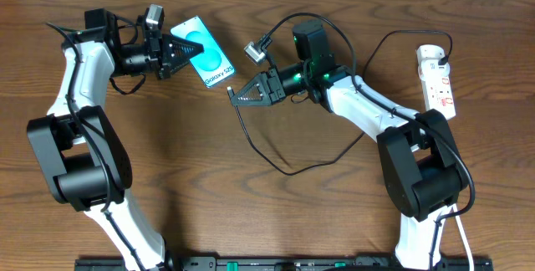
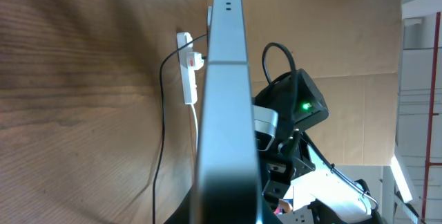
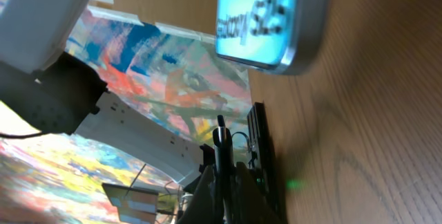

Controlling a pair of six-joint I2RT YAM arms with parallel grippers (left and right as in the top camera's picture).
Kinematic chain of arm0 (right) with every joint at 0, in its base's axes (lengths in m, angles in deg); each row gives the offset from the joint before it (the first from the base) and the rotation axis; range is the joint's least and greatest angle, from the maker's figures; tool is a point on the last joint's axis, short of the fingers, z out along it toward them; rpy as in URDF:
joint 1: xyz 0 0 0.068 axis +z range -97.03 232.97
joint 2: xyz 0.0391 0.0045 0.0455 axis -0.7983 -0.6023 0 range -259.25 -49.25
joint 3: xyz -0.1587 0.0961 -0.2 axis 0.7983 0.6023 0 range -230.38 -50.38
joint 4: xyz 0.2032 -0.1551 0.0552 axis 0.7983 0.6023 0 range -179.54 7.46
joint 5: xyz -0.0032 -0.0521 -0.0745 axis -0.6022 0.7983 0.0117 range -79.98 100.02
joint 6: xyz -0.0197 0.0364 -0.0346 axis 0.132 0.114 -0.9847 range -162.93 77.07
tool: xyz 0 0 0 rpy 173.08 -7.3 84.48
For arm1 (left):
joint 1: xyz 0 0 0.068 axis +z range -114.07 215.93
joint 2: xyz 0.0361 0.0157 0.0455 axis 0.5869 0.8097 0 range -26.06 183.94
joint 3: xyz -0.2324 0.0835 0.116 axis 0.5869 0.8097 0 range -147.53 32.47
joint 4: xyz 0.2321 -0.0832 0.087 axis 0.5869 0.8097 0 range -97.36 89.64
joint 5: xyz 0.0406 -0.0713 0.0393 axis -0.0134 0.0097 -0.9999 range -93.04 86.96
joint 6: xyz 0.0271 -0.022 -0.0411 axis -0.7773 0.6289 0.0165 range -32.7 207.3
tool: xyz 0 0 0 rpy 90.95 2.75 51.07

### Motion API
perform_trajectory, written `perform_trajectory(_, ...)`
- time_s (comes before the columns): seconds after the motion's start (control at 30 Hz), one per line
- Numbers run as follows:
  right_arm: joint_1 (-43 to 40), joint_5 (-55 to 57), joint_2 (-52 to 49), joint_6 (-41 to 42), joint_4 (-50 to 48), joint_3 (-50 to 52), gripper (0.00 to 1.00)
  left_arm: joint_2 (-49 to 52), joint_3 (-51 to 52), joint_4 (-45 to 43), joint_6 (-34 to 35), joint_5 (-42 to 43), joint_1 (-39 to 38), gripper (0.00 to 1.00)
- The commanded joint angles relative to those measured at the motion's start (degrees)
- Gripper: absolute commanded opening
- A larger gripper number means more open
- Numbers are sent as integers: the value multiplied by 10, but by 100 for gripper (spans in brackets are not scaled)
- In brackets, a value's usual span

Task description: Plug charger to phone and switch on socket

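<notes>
0 of 2 steps done | left gripper (image 1: 192,51) clamped on phone (image 1: 214,62) | right gripper (image 1: 235,97) pinching charger (image 1: 288,172) tip just beside phone, unplugged | socket (image 1: 439,77) well right of phone, switch pending

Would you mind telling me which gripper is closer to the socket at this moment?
Right. The right gripper is mid-table, pointing away from the socket and holding the charger. The left gripper is farther away on the far side, gripping the phone.
</notes>
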Motion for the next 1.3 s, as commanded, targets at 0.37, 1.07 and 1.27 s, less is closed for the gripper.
perform_trajectory(0.37, -3, 5, 0, 8, 3, -5, 1, -3, -9, 2, 1, 32, -8, 7)
perform_trajectory(1.07, -12, -12, 0, 1, 2, -5, 1, -3, -9, 2, 3, 32, -28, 7)
perform_trajectory(1.27, -19, -15, 0, 1, 2, -5, 1, -3, -9, 1, 5, 32, -28, 7)
